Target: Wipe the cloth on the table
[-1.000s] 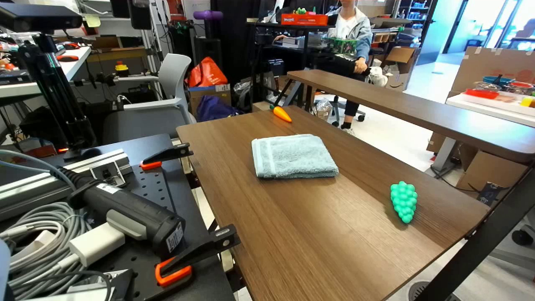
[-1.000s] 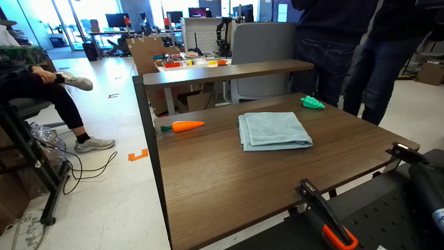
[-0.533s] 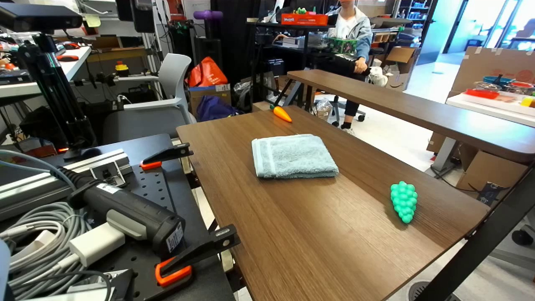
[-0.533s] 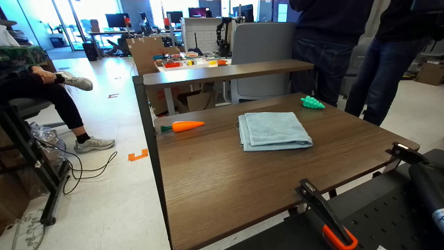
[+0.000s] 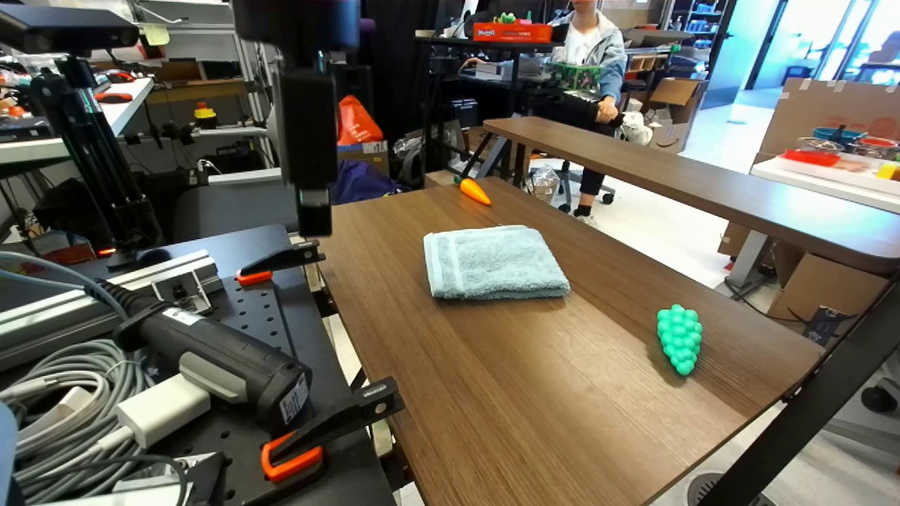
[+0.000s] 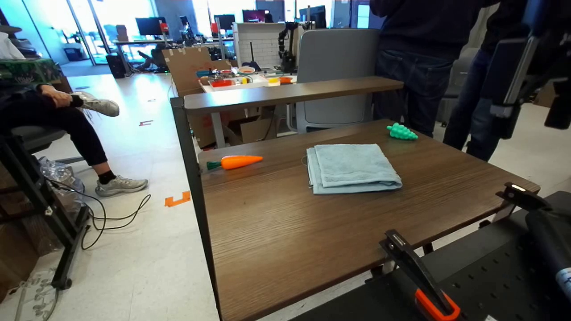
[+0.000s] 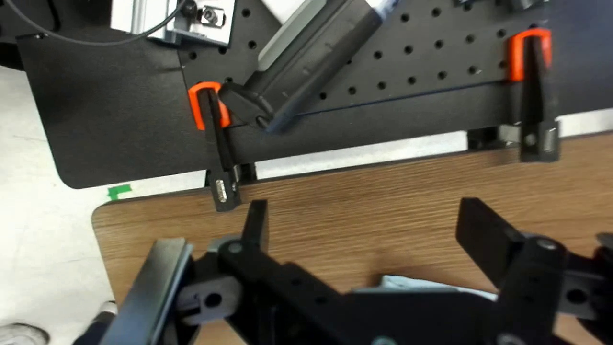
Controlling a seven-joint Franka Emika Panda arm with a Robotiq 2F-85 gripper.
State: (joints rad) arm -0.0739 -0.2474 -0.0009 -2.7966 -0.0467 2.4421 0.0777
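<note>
The cloth (image 5: 496, 263) is a light blue-grey folded towel lying flat on the dark brown table (image 5: 548, 379). It also lies mid-table in an exterior view (image 6: 354, 167). In the wrist view only a thin edge of the cloth (image 7: 416, 283) shows; the gripper body hides the rest. My gripper (image 7: 365, 215) is open and empty, its fingers wide apart with bare table below between them. In an exterior view the gripper (image 5: 314, 218) hangs above the table's edge by the black bench, apart from the cloth. It also shows at the right of an exterior view (image 6: 531, 120).
A green bumpy toy (image 5: 680, 339) and an orange carrot (image 6: 241, 162) lie on the table either side of the cloth. Two clamps (image 5: 337, 422) (image 5: 281, 260) stick up at the bench edge. A black handheld tool (image 5: 218, 358) and cables lie on the bench.
My gripper has come down into both exterior views, moving toward the table's bench-side edge. The cloth, carrot and green toy have not moved. The standing people shifted slightly.
</note>
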